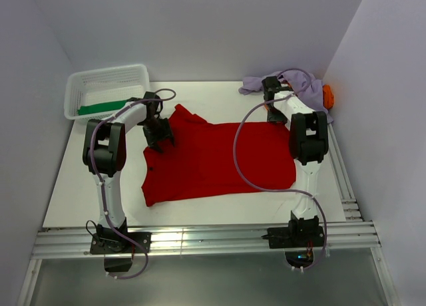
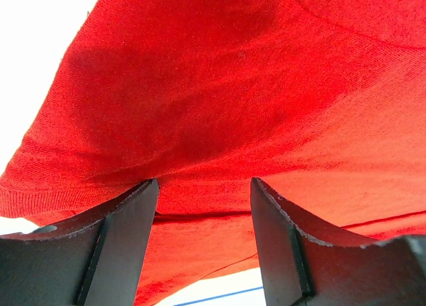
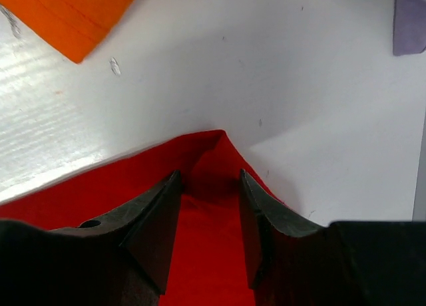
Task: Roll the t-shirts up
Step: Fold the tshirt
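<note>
From above, the red shirt lies flat and unrolled mid-table, the green shirt in the basket, the lavender shirt and orange shirt heaped far right. Left wrist: the left gripper has red cloth across its gap, pinched or not I cannot tell. Right wrist: the right gripper is spread, straddling the shirt's corner, so the rolling looks unstarted
</note>
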`<state>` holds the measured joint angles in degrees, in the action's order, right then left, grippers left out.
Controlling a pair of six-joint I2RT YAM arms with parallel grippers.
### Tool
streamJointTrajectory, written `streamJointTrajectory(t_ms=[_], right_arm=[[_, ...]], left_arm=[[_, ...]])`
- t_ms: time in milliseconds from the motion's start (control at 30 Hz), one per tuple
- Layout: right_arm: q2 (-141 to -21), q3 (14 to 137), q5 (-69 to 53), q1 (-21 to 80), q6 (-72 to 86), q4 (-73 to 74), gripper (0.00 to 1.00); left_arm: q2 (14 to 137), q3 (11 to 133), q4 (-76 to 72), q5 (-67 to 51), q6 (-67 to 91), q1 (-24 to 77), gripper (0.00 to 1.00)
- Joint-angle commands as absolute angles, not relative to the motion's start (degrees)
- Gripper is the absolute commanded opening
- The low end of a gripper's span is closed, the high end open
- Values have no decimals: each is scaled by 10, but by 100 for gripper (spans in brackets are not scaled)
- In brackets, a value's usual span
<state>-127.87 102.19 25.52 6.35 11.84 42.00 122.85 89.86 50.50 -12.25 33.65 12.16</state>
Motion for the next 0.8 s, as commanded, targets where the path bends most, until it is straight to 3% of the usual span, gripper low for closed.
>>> streamJointTrajectory(t_ms=[0, 100, 300, 367, 533, 567, 600, 633, 700, 767], right_arm=[[-1268, 1013, 260, 65, 112, 414, 47], [-1270, 1008, 262, 66, 112, 414, 44], [-1269, 1010, 291, 58, 134, 421, 4], [-1264, 1009, 293, 45, 140, 420, 0], [-1272, 1025, 294, 11, 153, 425, 2], [-1279, 1029, 289, 5, 153, 428, 9], [-1283, 1041, 288, -8, 155, 430, 26], [-1286, 1047, 289, -17, 159, 432, 35], [-1295, 1068, 288, -32, 175, 446, 43], [-1301, 1081, 287, -42, 185, 463, 45]], left_arm=[[1346, 851, 360, -82, 326, 119, 65], [1346, 850, 359, -81, 326, 119, 65], [1346, 849, 360, -81, 324, 119, 64], [1346, 850, 360, -82, 323, 119, 64], [1347, 851, 363, -83, 323, 119, 64], [1348, 852, 363, -85, 325, 119, 64], [1347, 853, 362, -85, 325, 119, 64], [1347, 853, 362, -85, 327, 119, 64], [1347, 853, 364, -85, 326, 119, 64], [1348, 853, 365, -84, 323, 119, 64]])
